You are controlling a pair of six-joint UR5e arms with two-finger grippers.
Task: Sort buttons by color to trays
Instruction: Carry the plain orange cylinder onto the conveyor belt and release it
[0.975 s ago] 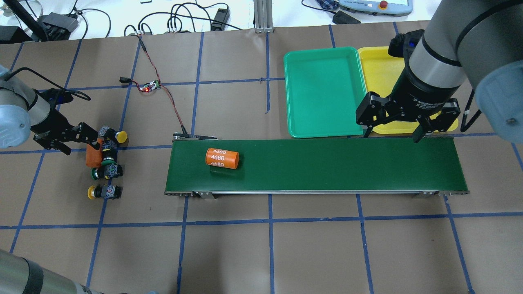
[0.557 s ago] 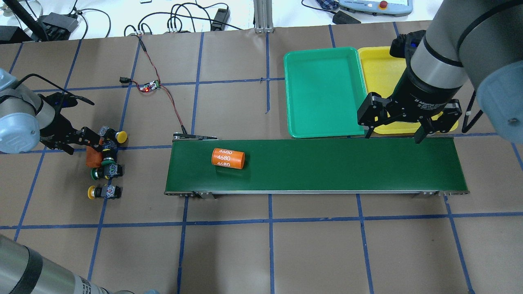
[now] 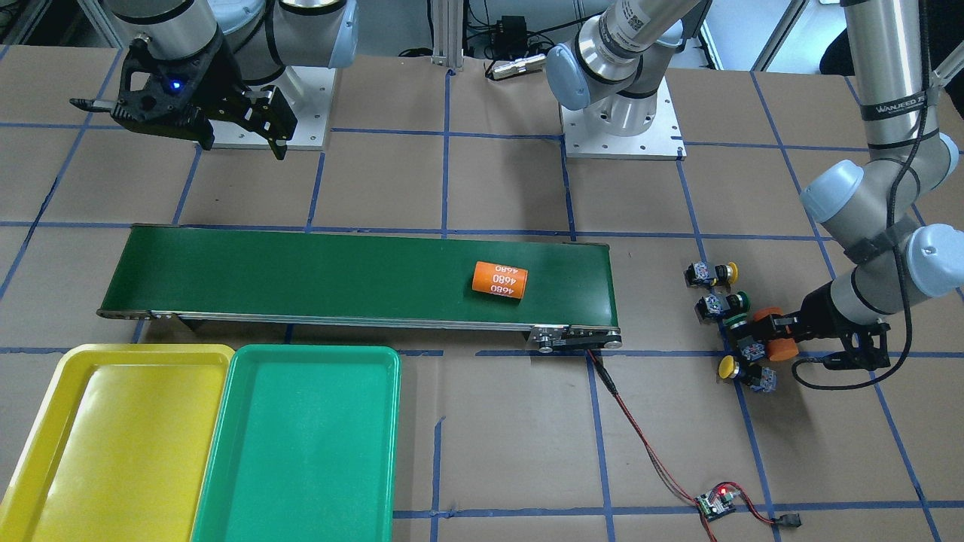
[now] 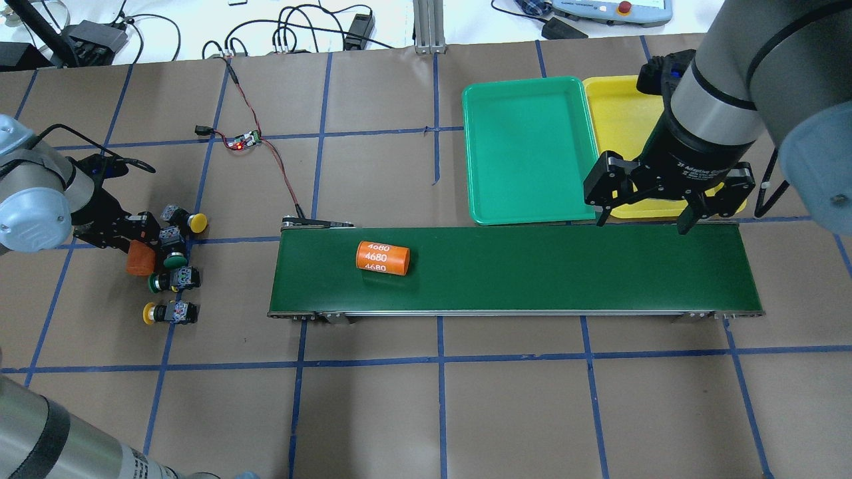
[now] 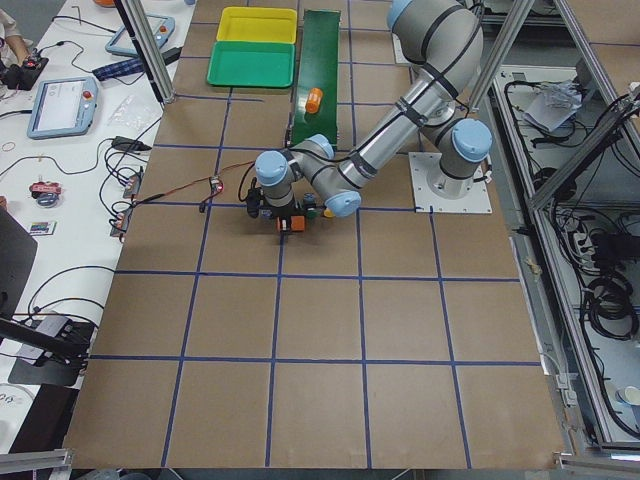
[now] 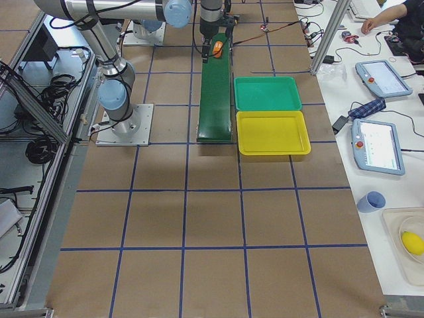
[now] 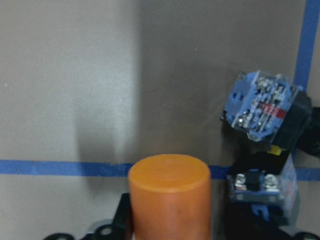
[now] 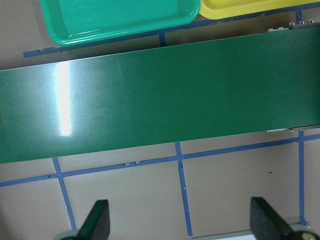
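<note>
Four buttons lie in a cluster at the table's left end: a yellow one (image 4: 190,221), a green one (image 4: 174,258), a green one (image 4: 170,279) and a yellow one (image 4: 166,312). My left gripper (image 4: 141,245) is shut on a plain orange cylinder (image 4: 138,259), low beside the two upper buttons; the cylinder shows at the bottom middle of the left wrist view (image 7: 169,195). My right gripper (image 4: 642,218) hangs open and empty over the belt's right end. The green tray (image 4: 526,153) and the yellow tray (image 4: 616,113) lie side by side behind it, both bare.
A long dark-green conveyor belt (image 4: 532,269) crosses the middle and carries an orange cylinder marked "4680" (image 4: 383,257). A small circuit board (image 4: 243,140) with a red-black wire runs to the belt's left end. Cables lie past the table's far edge.
The "4680" cylinder has travelled right along the belt. My left gripper has come down to the plain orange cylinder. The right gripper has barely moved.
</note>
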